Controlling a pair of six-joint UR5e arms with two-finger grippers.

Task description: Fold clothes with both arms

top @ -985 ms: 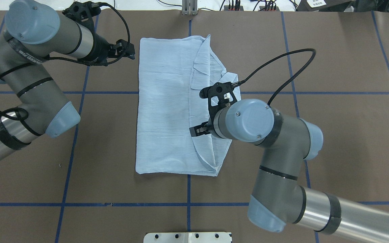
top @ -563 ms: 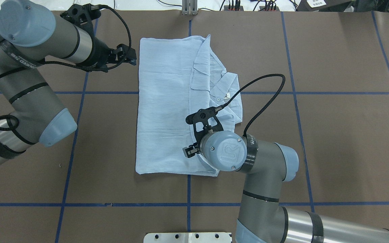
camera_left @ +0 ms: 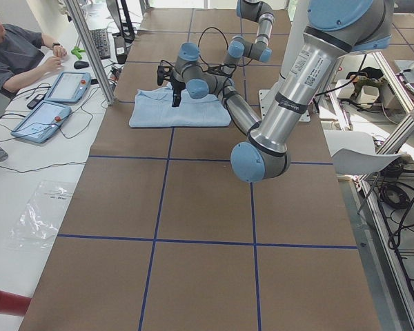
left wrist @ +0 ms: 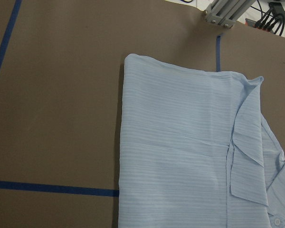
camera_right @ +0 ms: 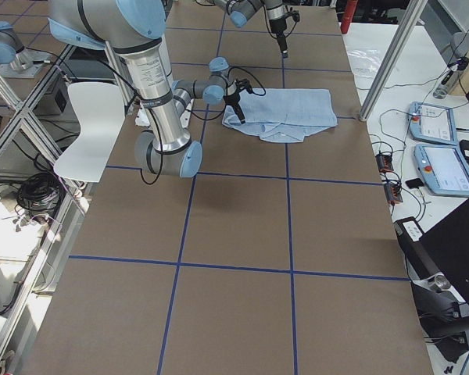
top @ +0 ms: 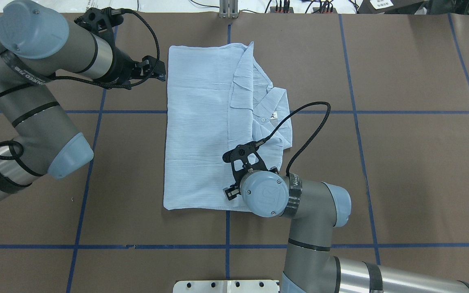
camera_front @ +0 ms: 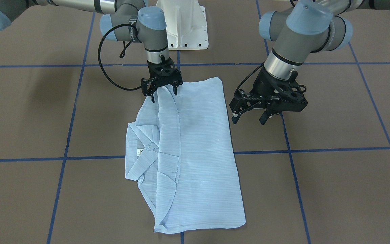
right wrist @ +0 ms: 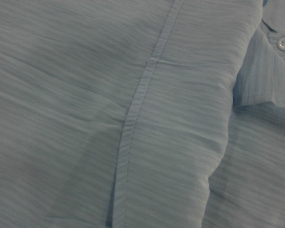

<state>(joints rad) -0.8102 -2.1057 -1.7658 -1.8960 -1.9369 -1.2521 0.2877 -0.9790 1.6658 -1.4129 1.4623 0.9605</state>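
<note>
A light-blue shirt (top: 202, 134) lies folded into a long rectangle at the centre of the overhead frame. Its collar (top: 279, 99) pokes out on the right side, flat on a brown table (top: 401, 162) gridded with blue tape (top: 381, 112). Upper left of centre in the front-facing frame, the right gripper (camera_front: 164, 95) points straight down, jaws apart, straddling the shirt's folded edge at the corner nearest the white base (camera_front: 185, 27). The left gripper (camera_front: 248, 120), to the shirt's right in that frame, hangs just beside the long edge, jaws spread.
</note>
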